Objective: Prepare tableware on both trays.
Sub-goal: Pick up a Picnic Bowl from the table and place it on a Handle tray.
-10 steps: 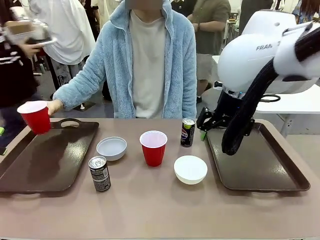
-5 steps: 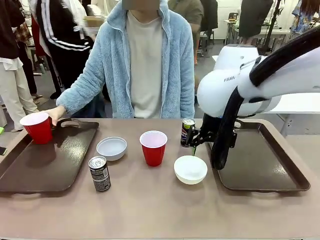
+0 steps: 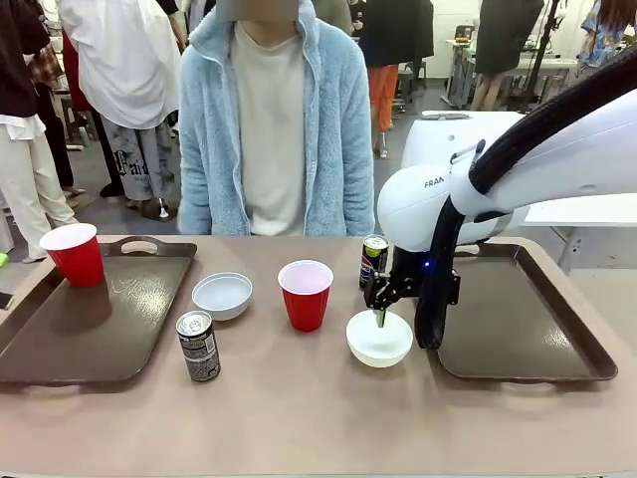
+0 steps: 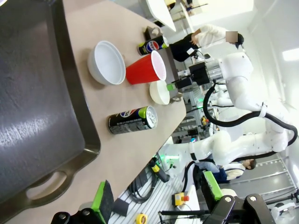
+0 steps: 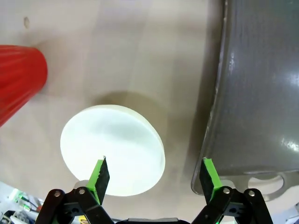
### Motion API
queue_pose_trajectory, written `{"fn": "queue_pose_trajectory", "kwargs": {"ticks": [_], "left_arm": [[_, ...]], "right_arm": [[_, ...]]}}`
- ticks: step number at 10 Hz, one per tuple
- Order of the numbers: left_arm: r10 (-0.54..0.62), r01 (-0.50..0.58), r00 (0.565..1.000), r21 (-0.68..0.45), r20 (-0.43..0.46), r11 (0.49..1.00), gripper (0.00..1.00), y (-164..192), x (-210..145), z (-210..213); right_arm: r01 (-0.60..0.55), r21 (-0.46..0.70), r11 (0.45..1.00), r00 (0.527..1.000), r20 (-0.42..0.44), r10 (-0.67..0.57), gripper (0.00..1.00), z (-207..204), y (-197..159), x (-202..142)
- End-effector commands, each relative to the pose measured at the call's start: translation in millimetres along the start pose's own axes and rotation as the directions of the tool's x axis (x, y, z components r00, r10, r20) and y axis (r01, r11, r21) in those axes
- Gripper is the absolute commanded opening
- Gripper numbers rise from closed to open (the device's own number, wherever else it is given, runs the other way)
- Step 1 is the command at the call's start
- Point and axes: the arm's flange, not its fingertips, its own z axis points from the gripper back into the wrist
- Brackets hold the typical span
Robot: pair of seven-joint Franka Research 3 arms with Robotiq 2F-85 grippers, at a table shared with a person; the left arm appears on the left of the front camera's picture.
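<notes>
My right gripper [image 5: 154, 164] is spread wide and holds nothing. It hangs just above the small white bowl [image 5: 112, 149]. One green pad [image 5: 100, 173] sits over the bowl's inside and the other sits past the rim, so the near rim runs between them, ready for a pinch on the wall. The bowl is round, so wrist roll hardly matters. It stands on the bare table, and the right tray [image 5: 252, 93] lies just beside it on the outer pad's side — a short carry, I'd say.

My left gripper [image 4: 156, 193] is also spread and empty. It is well back by the left tray [image 4: 32, 93], so the right arm is plainly the nearer one.

Just beyond the bowl stands a slim dark can [image 3: 374, 261]. The wrist view is small and sideways, but its label looks like a Pepsi mark. On the arm I read only "FRAN".
</notes>
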Motion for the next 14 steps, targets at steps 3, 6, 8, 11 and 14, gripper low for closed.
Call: {"fn": "queue_pose_trajectory", "kwargs": {"ticks": [3, 6, 8, 11, 14], "left_arm": [[-0.004, 0.005, 1.000, -0.009, 0.007, 1.000, 1.00, 0, 0, 1], [-0.004, 0.005, 1.000, -0.009, 0.007, 1.000, 1.00, 0, 0, 1], [-0.004, 0.005, 1.000, -0.009, 0.007, 1.000, 1.00, 0, 0, 1], [-0.004, 0.005, 1.000, -0.009, 0.007, 1.000, 1.00, 0, 0, 1], [-0.004, 0.005, 1.000, -0.009, 0.007, 1.000, 1.00, 0, 0, 1]], "right_arm": [[-0.002, 0.002, 1.000, 0.998, -0.058, 0.002, 1.00, -11, 11, 19], [-0.036, 0.011, 0.999, 0.996, -0.075, 0.037, 0.00, -12, 13, 20], [-0.030, 0.004, 1.000, 0.996, -0.079, 0.030, 0.00, -11, 14, 22], [-0.024, 0.000, 1.000, 0.996, -0.083, 0.024, 0.00, -11, 8, 21], [-0.034, -0.005, 0.999, 0.997, -0.066, 0.033, 0.00, -2, -1, 17]]}}
